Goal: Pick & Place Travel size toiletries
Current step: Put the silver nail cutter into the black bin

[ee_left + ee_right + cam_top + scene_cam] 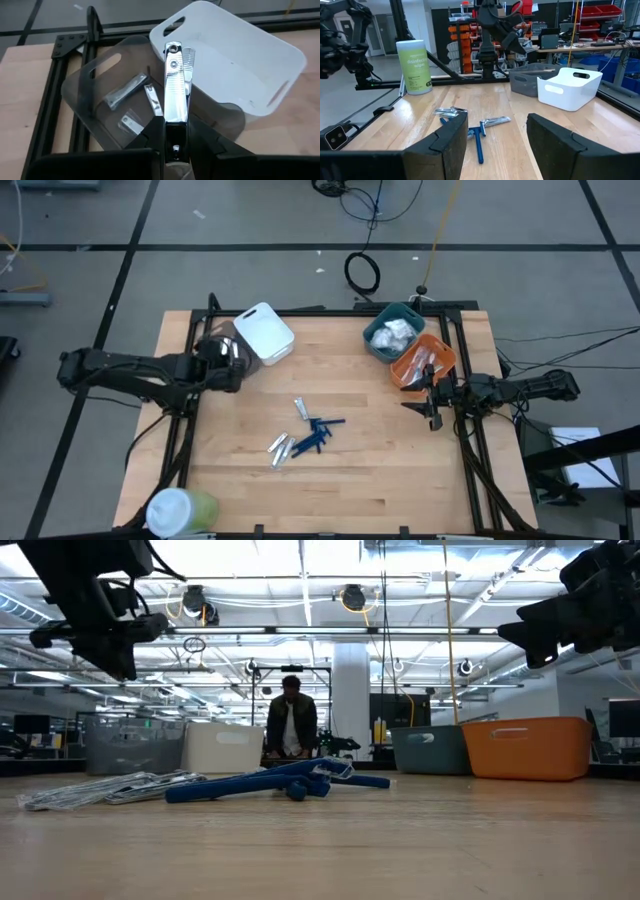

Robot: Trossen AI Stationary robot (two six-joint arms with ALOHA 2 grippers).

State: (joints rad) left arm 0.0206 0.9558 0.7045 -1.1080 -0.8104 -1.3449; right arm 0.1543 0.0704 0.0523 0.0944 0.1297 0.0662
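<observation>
Left gripper (175, 145) poised over the clear bin (95, 90), pinched tight on a silver nail clipper (175, 90), upright between the fingers; three more clippers lying inside that bin, white bin (260, 60) just beside. Right gripper (495, 135) parked near the table's right edge, beside the orange bin (425, 360), jaws spread wide, gripping nothing. Mid-table, a loose heap of silver clippers (280, 448) and dark blue sticks (318, 432). Teal bin (392, 330) touching the orange one. Green wipes canister (180, 510) at the near left corner.
</observation>
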